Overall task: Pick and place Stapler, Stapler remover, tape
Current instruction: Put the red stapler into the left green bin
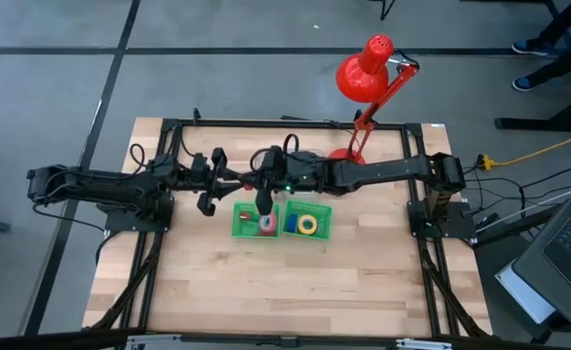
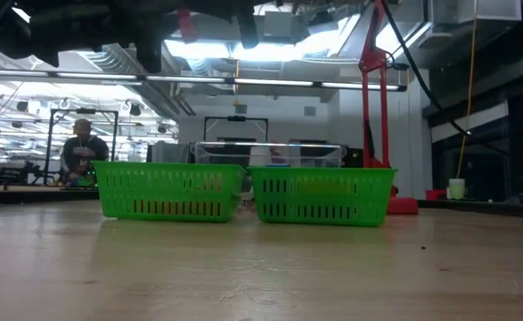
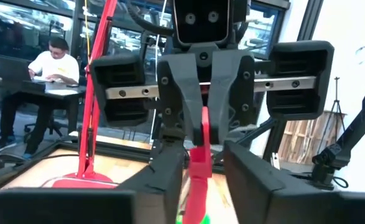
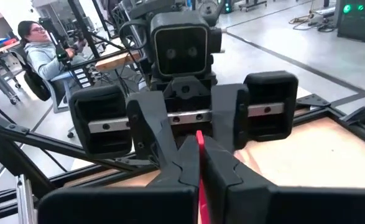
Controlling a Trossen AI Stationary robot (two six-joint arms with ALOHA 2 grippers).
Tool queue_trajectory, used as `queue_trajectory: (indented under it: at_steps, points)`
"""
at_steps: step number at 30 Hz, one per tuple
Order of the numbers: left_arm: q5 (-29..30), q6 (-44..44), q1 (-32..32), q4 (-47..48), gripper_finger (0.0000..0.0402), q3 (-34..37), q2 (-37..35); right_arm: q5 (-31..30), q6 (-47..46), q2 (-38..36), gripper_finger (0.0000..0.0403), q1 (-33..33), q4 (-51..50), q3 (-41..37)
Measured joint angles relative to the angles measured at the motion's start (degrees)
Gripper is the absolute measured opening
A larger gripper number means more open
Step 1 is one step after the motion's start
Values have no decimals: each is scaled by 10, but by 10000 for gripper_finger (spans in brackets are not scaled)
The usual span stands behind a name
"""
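The thin red thing (image 3: 202, 134) is held up over the green baskets (image 1: 238, 229). It is pinched tight in the right gripper (image 4: 198, 155). The left gripper (image 3: 204, 171) is set around it, fingers apart. The left one should be squeezed shut first. Only then should the right one be opened, or the thing could be dropped.

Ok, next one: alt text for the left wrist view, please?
The right gripper faces the camera close up, shut on a thin red item that hangs just ahead of the left gripper. Behind stand a red lamp on the table and a person seated at a desk.
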State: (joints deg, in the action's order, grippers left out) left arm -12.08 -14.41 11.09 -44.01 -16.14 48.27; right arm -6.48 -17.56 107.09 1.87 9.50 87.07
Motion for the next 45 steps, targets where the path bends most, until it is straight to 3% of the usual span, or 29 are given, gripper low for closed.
queue_trajectory:
  at_steps: [6,11,18,22,26,29,33,38,45]
  points:
    - [0,-10,1,0,34,0,0,1,0,0,10,-2,5,0]
    - [-17,-20,11,7,34,0,0,4,0,0,39,-2,5,0]
    - [-105,-70,21,72,34,0,0,19,-22,0,86,-2,1,0]
    - [-160,-76,21,157,34,0,-1,35,-35,0,116,-2,-25,0]
    - [-174,-65,17,276,34,0,1,37,-32,0,139,-2,-25,0]
    - [-165,-37,1,340,34,0,9,37,-30,0,149,-2,-25,0]
    - [-119,-1,-29,348,34,0,33,36,-12,0,151,-2,-25,0]
    - [-60,32,-57,345,34,0,74,35,-6,0,151,-2,-25,0]
    - [-34,48,-77,270,57,0,123,35,0,0,152,-2,-25,0]
